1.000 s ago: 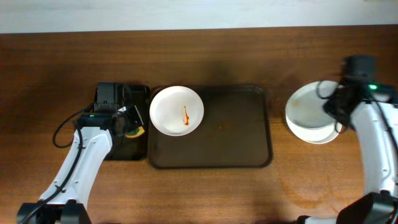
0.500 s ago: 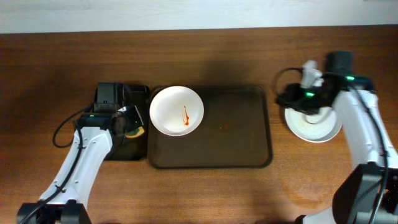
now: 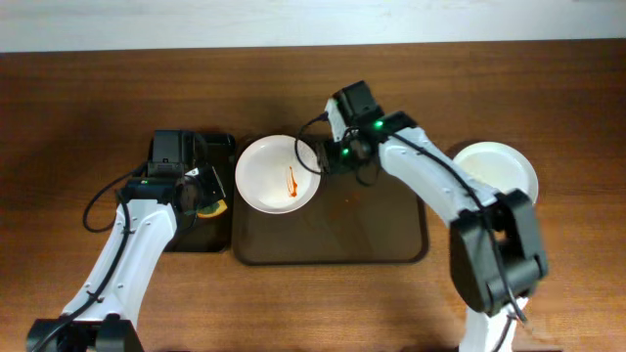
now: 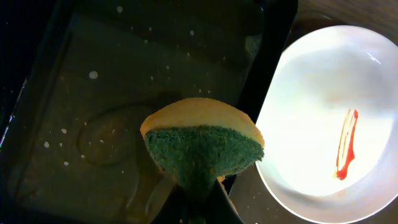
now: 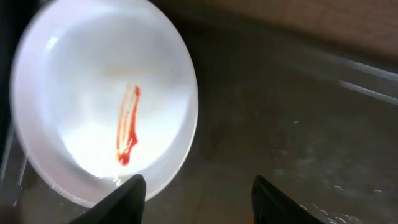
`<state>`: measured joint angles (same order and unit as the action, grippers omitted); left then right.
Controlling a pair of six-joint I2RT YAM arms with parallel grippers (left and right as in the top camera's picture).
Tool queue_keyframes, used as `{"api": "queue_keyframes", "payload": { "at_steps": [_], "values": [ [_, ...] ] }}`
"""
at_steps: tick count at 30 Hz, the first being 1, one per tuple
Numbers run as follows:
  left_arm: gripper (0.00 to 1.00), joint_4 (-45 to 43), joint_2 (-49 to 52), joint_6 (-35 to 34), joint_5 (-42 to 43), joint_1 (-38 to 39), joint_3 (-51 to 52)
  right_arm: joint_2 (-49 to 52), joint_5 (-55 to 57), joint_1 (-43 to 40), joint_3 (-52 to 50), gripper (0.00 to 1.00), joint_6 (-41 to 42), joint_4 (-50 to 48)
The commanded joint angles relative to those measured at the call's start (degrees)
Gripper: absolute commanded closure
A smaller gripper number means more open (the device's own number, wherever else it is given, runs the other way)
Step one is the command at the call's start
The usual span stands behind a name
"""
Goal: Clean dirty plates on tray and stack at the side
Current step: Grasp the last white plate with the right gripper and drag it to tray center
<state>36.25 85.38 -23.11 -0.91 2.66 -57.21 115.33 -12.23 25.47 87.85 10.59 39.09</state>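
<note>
Overhead: R gripper [image 3: 328,158] wide open, empty, beside streaked plate [image 3: 279,174] on tray [image 3: 381,240]; L gripper [image 4: 200,202] pinching sponge [image 4: 202,146].

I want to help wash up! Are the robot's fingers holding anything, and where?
The left fingers pinch a yellow-and-green sponge by its lower edge in the wrist view. The right fingers are open, holding nothing.

The white-and-black left arm [image 3: 137,240] reaches forward from the near table edge. The left gripper [image 3: 206,194] is clamped on a yellow-and-green sponge [image 4: 199,146]. The right arm [image 3: 430,178] stretches leftward across the table, with the black right gripper [image 5: 198,198] angled down and its fingers [image 5: 127,194] spread apart.
</note>
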Motion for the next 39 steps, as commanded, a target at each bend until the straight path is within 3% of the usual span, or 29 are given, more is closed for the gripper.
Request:
{"api": "queue_keyframes", "payload": {
  "at_steps": [1, 2, 4, 6, 9, 12, 16, 19, 20, 21, 22, 24, 26, 28, 29, 30, 31, 32, 36, 39],
  "values": [
    [1.00, 0.04, -0.81, 0.94, -0.42, -0.20, -0.04, 4.28, 0.81, 2.34, 0.76, 0.48, 3.50, -1.03],
    [1.00, 0.04, -0.81, 0.94, -0.42, -0.20, -0.07, 5.95, 0.90, 2.78, 0.76, 0.51, 5.44, -1.05],
    [1.00, 0.04, -0.81, 0.94, -0.42, -0.20, -0.07, 7.30, 0.46, 3.26, 0.59, 0.69, 7.39, -0.44],
    [1.00, 0.04, -0.81, 0.94, -0.39, -0.20, -0.07, 7.30, 0.46, 3.56, 0.59, 0.79, 7.56, 1.20],
    [1.00, 0.07, -0.81, 0.94, -0.39, -0.20, -0.07, 7.30, 2.78, 3.30, 0.59, 0.96, 7.50, 10.60],
    [1.00, 0.07, -0.81, 0.94, -0.42, -0.20, -0.07, 7.28, 11.23, 2.58, 0.59, 0.96, 4.44, 15.98],
    [1.00, 0.07, -0.81, 0.94, -0.39, -0.20, -0.07, 7.17, 11.47, 2.62, 2.23, 0.96, -1.70, 14.56],
    [1.00, 0.31, -0.81, 0.92, -0.37, -0.20, -0.07, 7.17, 12.76, 2.64, 11.89, 0.96, -2.86, 15.17],
    [1.00, 0.46, -0.81, 0.94, -0.39, -0.20, -0.04, 7.17, 11.93, 2.75, 15.80, 0.92, -2.75, 16.98],
    [1.00, 0.48, -0.81, 0.94, -0.39, -0.20, -0.07, 7.17, 9.11, 2.73, 19.26, 0.73, -2.64, 19.47],
    [1.00, 0.46, -0.81, 0.92, -0.39, -0.20, -0.07, 7.17, 7.02, 2.75, 21.62, 0.64, -2.62, 22.23],
    [1.00, 0.48, -0.81, 0.94, -0.39, -0.20, -0.07, 7.19, 6.64, 2.51, 21.68, 0.63, 1.77, 26.93],
    [1.00, 0.46, -0.81, 0.94, -0.39, -0.20, -0.07, 7.19, 3.30, 2.67, 21.49, 0.63, 19.34, 33.24],
    [1.00, 0.46, -0.81, 0.94, -0.39, -0.20, -0.07, 7.19, -2.45, 4.04, 20.13, 0.62, 28.83, 35.04],
    [1.00, 0.46, -0.81, 0.94, -0.39, -0.20, -0.07, 7.19, -3.89, 5.03, 19.37, 0.50, 32.00, 34.91],
    [1.00, 0.48, -0.81, 0.94, -0.39, -0.20, -0.07, 7.19, -3.91, 6.54, 18.18, 0.16, 37.68, 34.91],
    [1.00, 0.52, -0.81, 0.94, -0.42, -0.20, -0.07, 7.19, -3.89, 7.74, 17.46, 0.05, 42.18, 34.84],
    [1.00, 0.55, -0.81, 0.94, -0.39, -0.20, -0.07, 7.19, -3.87, 9.11, 17.00, 0.02, 46.73, 34.27],
    [1.00, 0.59, -0.81, 0.94, -0.39, -0.22, -0.07, 7.19, -3.67, 13.99, 12.72, 0.02, 61.83, 26.91],
    [1.00, 0.57, -0.81, 0.94, -0.42, -0.22, -0.07, 7.19, -3.89, 14.78, 6.34, 0.14, 70.86, 18.56]
  ]
}}
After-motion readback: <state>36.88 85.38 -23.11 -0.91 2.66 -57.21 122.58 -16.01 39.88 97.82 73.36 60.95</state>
